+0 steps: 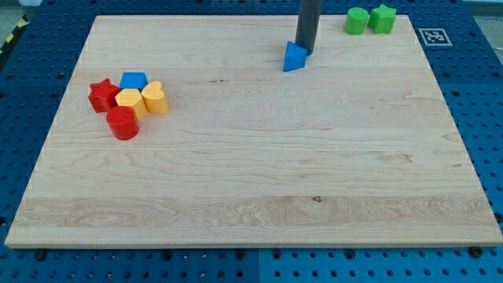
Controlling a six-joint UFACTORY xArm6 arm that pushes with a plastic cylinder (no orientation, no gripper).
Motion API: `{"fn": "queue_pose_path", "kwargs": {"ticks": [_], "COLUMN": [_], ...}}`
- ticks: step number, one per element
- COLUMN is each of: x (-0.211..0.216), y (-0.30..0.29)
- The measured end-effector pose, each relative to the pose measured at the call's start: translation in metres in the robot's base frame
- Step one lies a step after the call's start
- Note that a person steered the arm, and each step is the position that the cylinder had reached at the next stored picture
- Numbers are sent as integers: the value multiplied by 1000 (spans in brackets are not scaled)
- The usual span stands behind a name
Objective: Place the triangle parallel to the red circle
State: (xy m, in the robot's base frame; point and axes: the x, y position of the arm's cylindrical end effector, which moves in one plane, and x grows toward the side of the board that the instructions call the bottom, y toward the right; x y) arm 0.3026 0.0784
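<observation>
A blue triangle block lies near the view's top, right of centre. My tip stands right against its upper right side, touching or nearly touching it. The red circle block sits at the view's left, at the bottom of a tight cluster of blocks. The triangle is far to the right of and above the red circle.
The cluster at the left holds a red star, a blue block, a yellow hexagon and a yellow heart. A green circle and a green star sit at the board's top right corner.
</observation>
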Motion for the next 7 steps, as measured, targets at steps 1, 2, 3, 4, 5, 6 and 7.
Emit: {"fn": "queue_pose_path", "kwargs": {"ticks": [1,2,3,4,5,6,7], "x": [20,36,55,82,105,115,115], "y": [-22,-49,-73,-80,-84,-89,-103]}}
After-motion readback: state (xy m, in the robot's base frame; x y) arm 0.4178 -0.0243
